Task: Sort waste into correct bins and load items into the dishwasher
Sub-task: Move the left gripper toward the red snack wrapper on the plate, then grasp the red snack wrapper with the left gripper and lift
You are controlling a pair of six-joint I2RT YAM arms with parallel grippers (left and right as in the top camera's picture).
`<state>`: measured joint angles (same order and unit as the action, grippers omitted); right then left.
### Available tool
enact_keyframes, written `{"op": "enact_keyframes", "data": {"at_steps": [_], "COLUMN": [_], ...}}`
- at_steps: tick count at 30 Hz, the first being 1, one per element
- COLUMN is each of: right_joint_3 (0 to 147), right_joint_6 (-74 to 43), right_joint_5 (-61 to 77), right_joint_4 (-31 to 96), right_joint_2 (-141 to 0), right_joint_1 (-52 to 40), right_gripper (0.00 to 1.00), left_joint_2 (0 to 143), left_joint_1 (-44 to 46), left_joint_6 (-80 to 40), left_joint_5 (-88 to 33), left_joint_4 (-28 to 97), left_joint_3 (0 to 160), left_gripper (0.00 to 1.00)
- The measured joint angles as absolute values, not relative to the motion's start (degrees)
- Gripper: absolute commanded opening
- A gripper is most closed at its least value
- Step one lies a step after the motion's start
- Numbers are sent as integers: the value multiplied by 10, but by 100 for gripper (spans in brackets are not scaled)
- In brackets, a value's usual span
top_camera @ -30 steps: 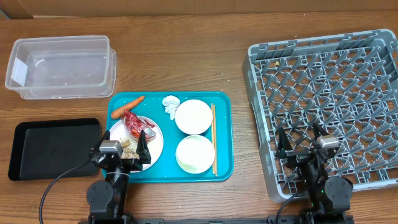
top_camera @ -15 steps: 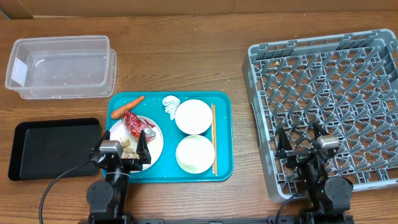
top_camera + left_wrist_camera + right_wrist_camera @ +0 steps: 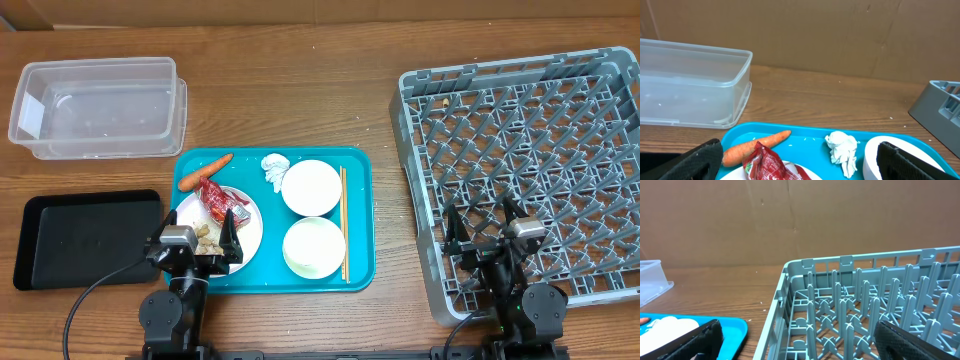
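Note:
On the teal tray lie an orange carrot, a white tissue, two white bowls, wooden chopsticks and a white plate bearing a red wrapper and beige scraps. My left gripper is open over the plate's near edge; the carrot, wrapper and tissue lie ahead of it. My right gripper is open and empty over the near left part of the grey dish rack. The clear tub and black tray are empty.
The clear tub stands at the back left, the black tray at the front left beside the teal tray. The rack fills the right side. A brown cardboard wall runs along the back of the wooden table.

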<state>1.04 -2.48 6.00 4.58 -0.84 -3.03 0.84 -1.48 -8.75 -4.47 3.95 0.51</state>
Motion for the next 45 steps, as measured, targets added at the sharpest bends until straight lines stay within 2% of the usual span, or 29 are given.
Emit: {"op": "enact_keyframes", "data": {"at_steps": [7, 12, 20, 26, 37, 45], "right_joint_3": [10, 11, 102, 234, 481, 516], "right_joint_6": [-38, -83, -108, -111, -98, -90], "right_joint_5": [77, 88, 77, 70, 57, 55], "right_joint_4": [17, 55, 176, 267, 503, 553], "right_joint_2": [-8, -8, -25, -118, -403, -491], "right_joint_1": [-30, -30, -30, -30, -30, -30], "right_gripper": [100, 100, 100, 100, 100, 100], "left_joint_2": [8, 8, 25, 124, 453, 575], "left_joint_1": [-15, -15, -15, -15, -15, -15], "left_joint_6": [-88, -103, -110, -114, -99, -99], "left_joint_5": [-45, -43, -41, -41, -41, -41], "left_joint_4": [39, 48, 211, 299, 562, 625], "left_joint_3": [5, 7, 90, 224, 539, 605], "left_gripper": [100, 100, 100, 100, 100, 100]}}
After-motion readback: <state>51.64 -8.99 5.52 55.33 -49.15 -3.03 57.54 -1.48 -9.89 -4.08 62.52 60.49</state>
